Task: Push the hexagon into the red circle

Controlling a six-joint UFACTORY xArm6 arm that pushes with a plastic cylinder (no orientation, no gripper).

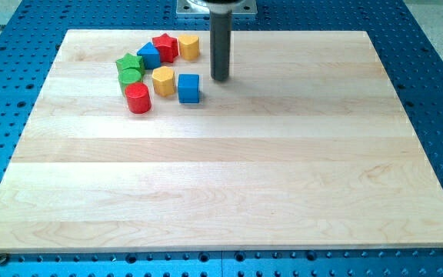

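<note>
A: Left to right, quick. What's on the wooden board (229,192)?

B: Cluster in the upper left. Furthest left a green star (130,63), a green cylinder (130,77) touching it just below. Red cylinder (138,98) under that, the lowest of the group.

A: Next?

B: Blue block (149,55), triangular I think, right of the green star. Red star (164,46) above and right of it, touching. Yellow hexagon (163,80) sits just right of the red cylinder, a small gap between them.

A: And further right?

B: Another yellow block (189,47), shape unclear, beside the red star at the top. Blue cube (188,88) just right of the yellow hexagon.

A: Arm pose?

B: Dark rod (220,42) comes straight down from the mount (215,6) at the view's top, upright. My tip (220,79) rests right of the blue cube, near it but apart, touching no block.

A: Claw state?

B: No claw here, just a rod; it holds nothing.

A: Surroundings?

B: Blue perforated table (437,92) around the board.
</note>
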